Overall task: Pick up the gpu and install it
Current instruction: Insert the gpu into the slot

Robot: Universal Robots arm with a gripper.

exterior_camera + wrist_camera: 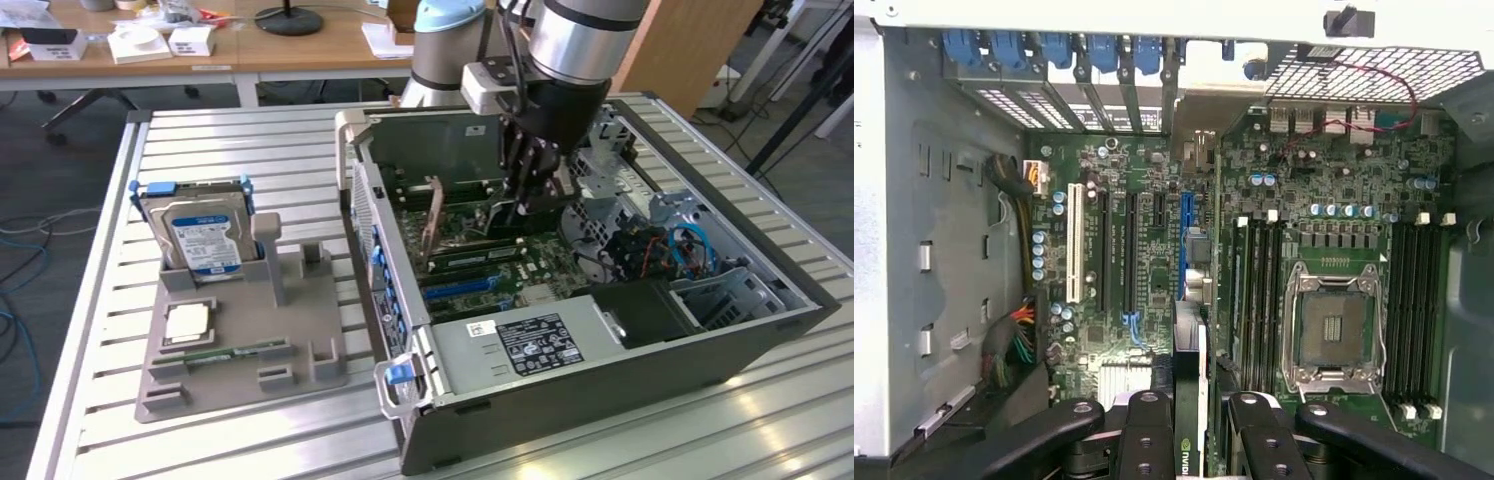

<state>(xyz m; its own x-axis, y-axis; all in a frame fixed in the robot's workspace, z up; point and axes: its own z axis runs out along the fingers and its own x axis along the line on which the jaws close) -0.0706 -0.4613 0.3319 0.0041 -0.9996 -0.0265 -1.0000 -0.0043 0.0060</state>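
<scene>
In the wrist view the gpu (pixel 1191 350) shows edge-on as a thin dark card with a green logo at its near end. My gripper (pixel 1194 400) is shut on it, one black finger (pixel 1149 435) pressed to each face. The card hangs above the motherboard (pixel 1154 200), in line with the blue slot (pixel 1187 230) ahead of it. From the exterior view, my gripper (pixel 523 210) reaches straight down into the open computer case (pixel 601 350), with its fingers low over the board.
On the exterior view's left, a grey fixture plate (pixel 307 330) holds a hard drive (pixel 200 235), a square chip (pixel 187 320) and a RAM stick (pixel 234 352). Case walls and the power supply (pixel 527 345) stand clear of the gripper, and the tan upright strip (pixel 434 225) is the gpu's bracket. The CPU socket (pixel 1334 325) lies beside the slots.
</scene>
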